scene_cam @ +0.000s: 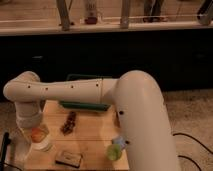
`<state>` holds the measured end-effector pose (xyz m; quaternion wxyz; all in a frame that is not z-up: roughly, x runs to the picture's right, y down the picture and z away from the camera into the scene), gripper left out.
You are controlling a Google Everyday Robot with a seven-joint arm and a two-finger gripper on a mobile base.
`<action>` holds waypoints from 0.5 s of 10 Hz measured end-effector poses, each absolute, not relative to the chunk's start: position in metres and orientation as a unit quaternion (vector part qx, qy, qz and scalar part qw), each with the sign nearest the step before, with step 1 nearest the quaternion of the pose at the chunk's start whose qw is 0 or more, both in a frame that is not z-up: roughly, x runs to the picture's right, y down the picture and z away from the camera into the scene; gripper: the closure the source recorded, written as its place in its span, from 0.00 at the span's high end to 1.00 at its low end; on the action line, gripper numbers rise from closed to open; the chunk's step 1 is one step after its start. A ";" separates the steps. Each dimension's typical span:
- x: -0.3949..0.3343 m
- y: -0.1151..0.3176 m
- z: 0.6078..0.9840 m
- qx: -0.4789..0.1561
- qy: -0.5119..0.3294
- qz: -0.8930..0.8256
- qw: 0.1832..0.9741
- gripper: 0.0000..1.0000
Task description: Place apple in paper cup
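At the near edge of the wooden table, a flat dark rectangular object and a small bright green cup are seen. To the left, the round orange-red apple is seen in the air above the white cylindrical paper cup. The gripper is placed just above it, and it cannot be told whether it is spread or closed. Farther back a lumpy brown cluster is found, then a green tray partly covered by the smooth white arm.

Bulky white arm, small dark dots, tool lower left

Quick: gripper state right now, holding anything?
Gripper: over the paper cup at the table's left side, apple at its fingers; whether it grips the apple cannot be told.
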<state>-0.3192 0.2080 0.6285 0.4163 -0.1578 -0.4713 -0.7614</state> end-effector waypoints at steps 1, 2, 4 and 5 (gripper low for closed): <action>-0.319 0.208 0.629 -0.159 -0.471 -0.762 0.415 0.58; -0.319 0.208 0.629 -0.160 -0.472 -0.762 0.414 0.68; -0.321 0.208 0.628 -0.162 -0.472 -0.763 0.410 0.80; -0.322 0.208 0.628 -0.163 -0.472 -0.764 0.409 0.80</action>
